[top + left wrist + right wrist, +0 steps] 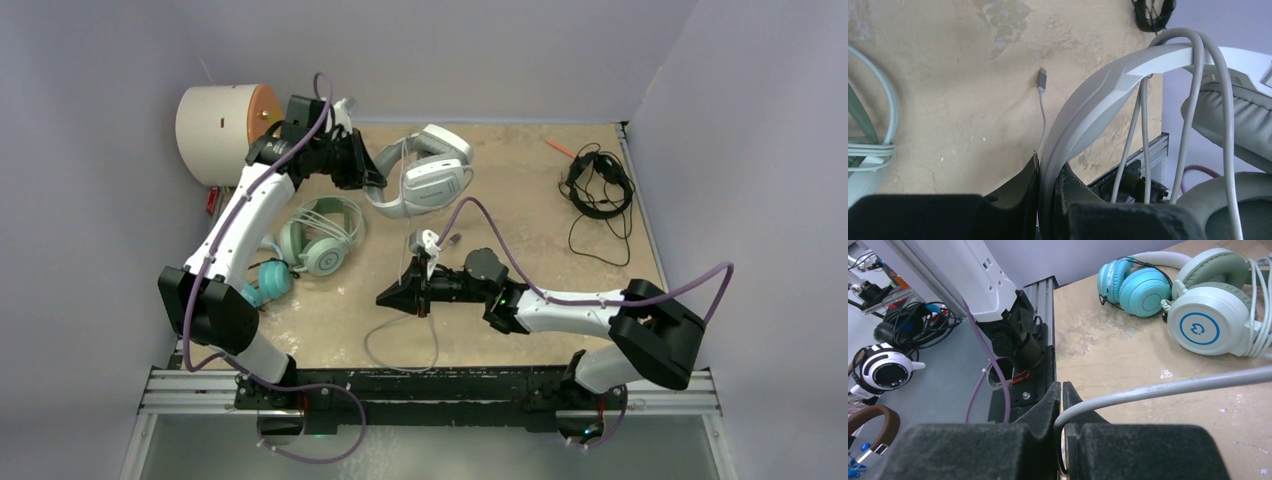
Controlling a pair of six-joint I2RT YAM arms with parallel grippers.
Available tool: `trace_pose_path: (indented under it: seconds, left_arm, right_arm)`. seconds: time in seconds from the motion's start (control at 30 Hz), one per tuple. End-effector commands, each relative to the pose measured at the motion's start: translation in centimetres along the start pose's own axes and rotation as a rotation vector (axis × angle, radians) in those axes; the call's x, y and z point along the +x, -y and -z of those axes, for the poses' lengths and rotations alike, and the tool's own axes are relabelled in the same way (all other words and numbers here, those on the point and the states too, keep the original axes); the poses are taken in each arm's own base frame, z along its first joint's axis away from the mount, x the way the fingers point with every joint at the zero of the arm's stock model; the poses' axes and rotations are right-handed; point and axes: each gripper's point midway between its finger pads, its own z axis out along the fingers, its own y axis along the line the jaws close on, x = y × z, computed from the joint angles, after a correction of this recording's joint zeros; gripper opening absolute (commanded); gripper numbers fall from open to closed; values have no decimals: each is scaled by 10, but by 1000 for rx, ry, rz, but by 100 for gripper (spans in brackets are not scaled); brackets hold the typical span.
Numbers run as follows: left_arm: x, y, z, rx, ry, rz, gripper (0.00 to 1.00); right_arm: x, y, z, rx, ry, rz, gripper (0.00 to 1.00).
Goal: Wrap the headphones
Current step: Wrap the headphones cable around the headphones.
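The large white-and-grey headphones point(432, 170) sit at the back middle, their band point(1108, 85) clamped in my left gripper point(1048, 170), which is shut on it. Grey cable turns point(1198, 100) hang over the band, and the plug point(1042, 80) lies on the table. My right gripper point(1061, 390) is shut on the grey cable point(1173, 386) near the table's front middle point(385, 298); slack cable loops point(400, 350) below it. Mint-green headphones point(322, 235) and small teal headphones point(272, 278) lie at left. Thin black headphones point(598, 185) lie at the back right.
A cream drum with an orange face point(220, 130) stands at the back left, beside my left arm. A small orange stick point(560, 146) lies near the black headset. Walls close both sides and the back; the metal rail point(430, 385) runs along the near edge.
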Motion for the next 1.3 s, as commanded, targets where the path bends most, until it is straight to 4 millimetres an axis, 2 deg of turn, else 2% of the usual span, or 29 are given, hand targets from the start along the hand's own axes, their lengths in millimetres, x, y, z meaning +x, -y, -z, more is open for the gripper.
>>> trace_pose_path:
  seconds: [0.0, 0.1, 0.2, 0.37, 0.53, 0.73, 0.93, 1.1, 1.27]
  left_arm:
    - [-44, 23, 18, 103, 234, 33, 0]
    - [-46, 9, 14, 55, 270, 52, 0]
    - [-45, -18, 11, -55, 331, 68, 0]
    - [-42, -60, 13, -227, 404, 59, 0]
    - [-34, -103, 28, -470, 446, -5, 0]
    - [-14, -132, 43, -705, 452, -136, 0]
    - [8, -137, 35, -756, 377, -257, 0]
    - [25, -143, 23, -740, 274, -345, 0]
    - [39, -141, 8, -681, 180, -369, 0]
  right_arm:
    - [-13, -19, -13, -29, -32, 13, 3]
    - [-21, -27, -15, -41, -37, 14, 2]
    - [-32, -36, -14, -51, -39, 20, 2]
    - [-51, -38, -18, -28, -90, 26, 2]
    - [-61, -44, -22, -29, -193, -1, 0]
    - [-88, -40, -24, 12, -217, 37, 3]
    - [-103, -13, -22, 88, -250, -1, 3]
    - [-106, 17, -5, 228, -300, 48, 4]
    - [-110, 34, 10, 284, -312, 85, 7]
